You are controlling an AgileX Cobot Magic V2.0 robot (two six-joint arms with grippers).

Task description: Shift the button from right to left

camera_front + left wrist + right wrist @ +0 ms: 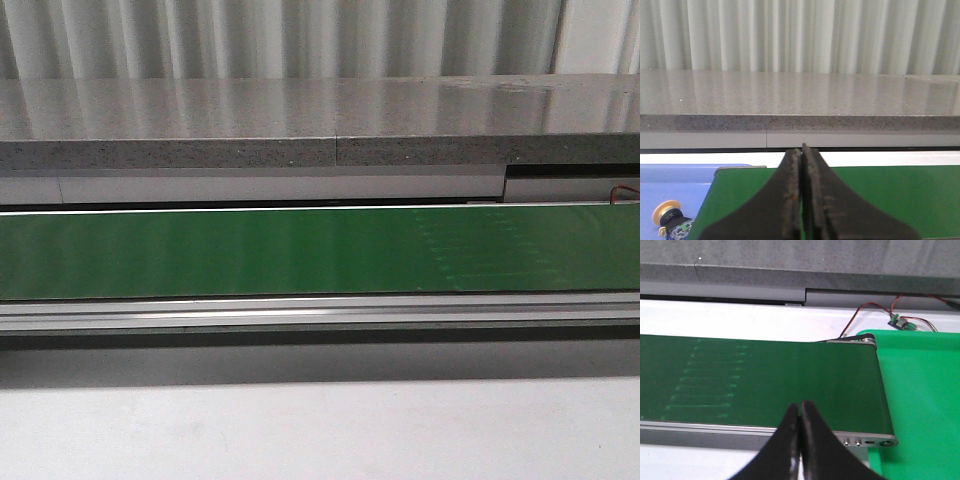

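Observation:
The button, with an orange-yellow cap and a dark collar, lies on a blue tray beside one end of the green conveyor belt; it shows only in the left wrist view. My left gripper is shut and empty above the belt, apart from the button. My right gripper is also shut and empty, hanging over the near rail of the belt close to its other end. In the front view only the belt appears; neither gripper nor the button is visible there.
A green tray adjoins the belt's end in the right wrist view, with a small circuit board and red wires behind it. A grey stone ledge runs behind the belt. A white table surface lies in front.

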